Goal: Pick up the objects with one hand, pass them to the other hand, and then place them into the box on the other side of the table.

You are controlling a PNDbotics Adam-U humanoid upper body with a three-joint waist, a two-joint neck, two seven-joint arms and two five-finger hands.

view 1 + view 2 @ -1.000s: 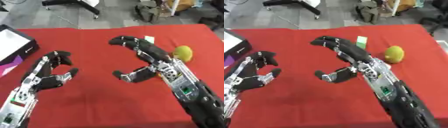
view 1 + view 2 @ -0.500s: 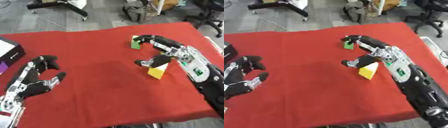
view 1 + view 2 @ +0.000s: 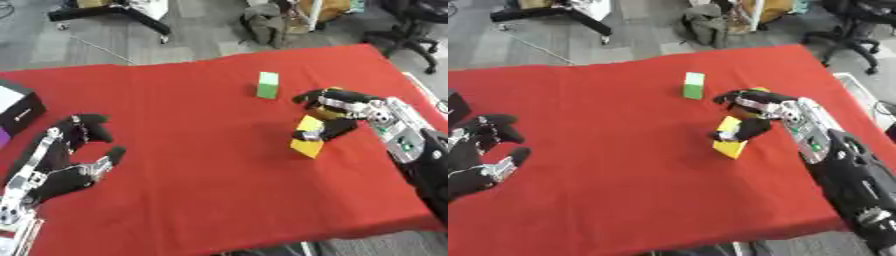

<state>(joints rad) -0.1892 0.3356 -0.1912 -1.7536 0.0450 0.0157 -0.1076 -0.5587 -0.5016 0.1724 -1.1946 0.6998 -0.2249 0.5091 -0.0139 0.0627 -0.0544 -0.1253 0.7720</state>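
Yellow block (image 3: pixel 307 136) tilted on the red table (image 3: pixel 192 125), right hand (image 3: pixel 350 111) open above it — thumb hovering over its top, left hand (image 3: pixel 61 165) fingers spread, holding nothing

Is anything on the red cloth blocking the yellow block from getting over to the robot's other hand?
Nothing visible does. The right hand is at the yellow block; bare red cloth lies between it and the open left hand. The green block stands farther back.

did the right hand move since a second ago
Yes. The right hand went from mid-cloth toward the table's right edge, now at the yellow block near the green block.
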